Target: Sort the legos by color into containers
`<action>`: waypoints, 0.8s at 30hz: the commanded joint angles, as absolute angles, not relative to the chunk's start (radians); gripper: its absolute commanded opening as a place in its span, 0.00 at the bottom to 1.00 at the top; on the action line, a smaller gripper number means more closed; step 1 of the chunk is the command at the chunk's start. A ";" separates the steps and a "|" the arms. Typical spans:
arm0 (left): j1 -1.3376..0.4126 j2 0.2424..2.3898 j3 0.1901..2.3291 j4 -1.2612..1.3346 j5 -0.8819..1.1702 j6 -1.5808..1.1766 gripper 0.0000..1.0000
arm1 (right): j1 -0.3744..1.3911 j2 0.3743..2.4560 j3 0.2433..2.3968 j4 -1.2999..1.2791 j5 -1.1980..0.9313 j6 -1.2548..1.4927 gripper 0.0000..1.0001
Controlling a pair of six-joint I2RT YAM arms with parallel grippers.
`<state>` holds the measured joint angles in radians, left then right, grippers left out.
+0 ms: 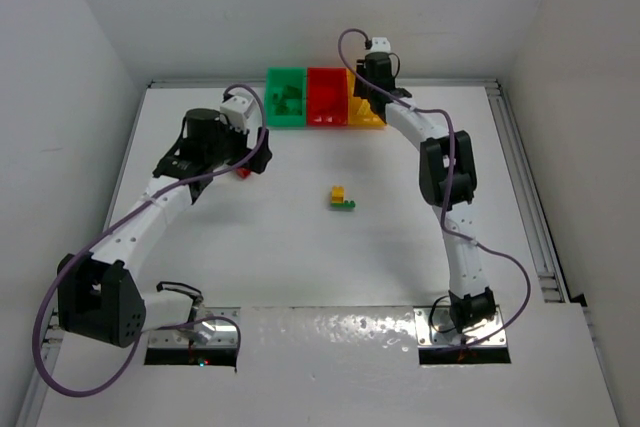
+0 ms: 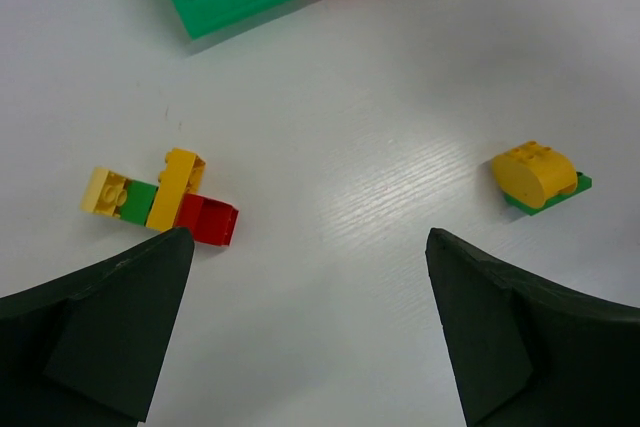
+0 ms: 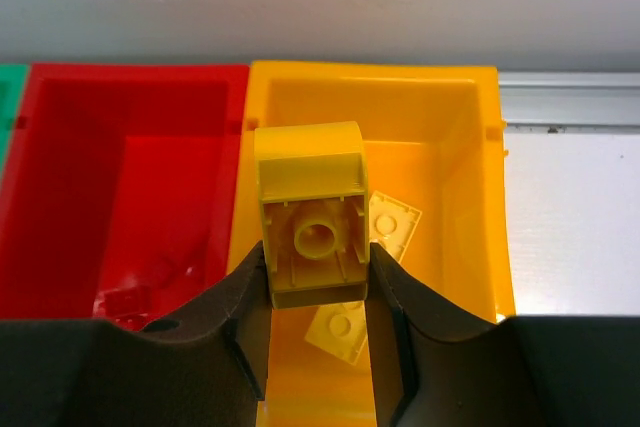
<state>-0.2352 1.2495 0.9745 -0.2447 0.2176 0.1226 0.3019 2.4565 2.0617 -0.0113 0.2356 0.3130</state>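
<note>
- Right gripper (image 3: 318, 269) was pinching a yellow brick (image 3: 312, 209) by its two flat side walls. The hollow underside faced the wrist camera, and the brick hung over the inside of the yellow bin (image 3: 455, 147).
- Left gripper (image 2: 308, 252) hung above the table (image 1: 300, 267) with its jaws spread wide and nothing between them. A mixed cluster (image 2: 160, 202) lay just ahead of its left finger.
- One long pale yellow piece (image 3: 393, 224) already lay in the yellow bin, and a red piece (image 3: 120, 302) lay in the red bin (image 3: 130, 137) beside it. The green bin (image 2: 235, 2), next in the row, held green bricks.
- The cluster looked like pale yellow, green, yellow and red bricks pressed together in a short row. Well apart from it sat a stacked pair (image 2: 538, 179), a rounded yellow brick on a thin green plate.
- These legos would probably handle as light, rigid, glossy plastic, so a moderate squeeze should not deform them, though a shallow pinch could slip.
- The flat, parallel side walls offered the surest hold. The rounded top of the stacked pair offered a poor one.
- Joined pieces would likely need pulling apart before sorting, perhaps with one arm bracing.
- No brand, label or writing could be read, and any lettering on the studs was too small to make out.
</note>
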 commanded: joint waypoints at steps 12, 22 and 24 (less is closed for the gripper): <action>-0.241 1.218 0.953 -0.227 0.282 0.181 1.00 | 0.295 2.387 2.040 0.064 0.258 0.295 0.69; -0.265 1.262 0.985 -0.294 0.563 0.403 0.62 | 0.296 2.088 1.806 0.023 0.069 0.189 0.74; -0.325 1.308 1.054 -0.362 0.522 0.462 0.38 | 0.296 1.976 1.597 0.049 0.005 0.141 0.75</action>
<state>-0.2638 1.2655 0.9699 -0.3058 0.4545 0.3294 0.2966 2.1910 1.7622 0.0055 0.1314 0.2192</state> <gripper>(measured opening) 0.467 0.745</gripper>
